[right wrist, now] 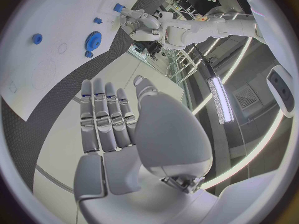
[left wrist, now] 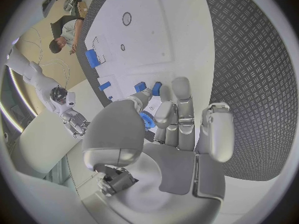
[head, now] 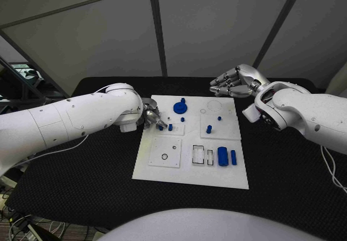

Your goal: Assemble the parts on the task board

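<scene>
Fingers [left wrist: 167, 113] of the left hand [head: 150, 117] curl narrowly at the board's 9 o'clock edge, opening above small blue parts on the board; the left wrist view shows them beyond the fingertips, not held. Fingers [right wrist: 106, 119] of the right hand [head: 232, 83] lie straight and side by side, holding nothing, above the table beyond the board's 1 o'clock corner.

The black cloth-covered table [head: 289, 175] carries the white rectangular task board [head: 191, 173] at its centre. On the board, largest to smallest:
- blue round gear with hub [head: 179, 106], toward 12 o'clock;
- blue cylinder [head: 222, 156], lying at 4 o'clock;
- narrow blue bar [head: 233, 157], just beside the cylinder;
- blue upright peg [head: 209, 129], near centre;
- blue short pin [head: 170, 127], just beside the left hand.
</scene>
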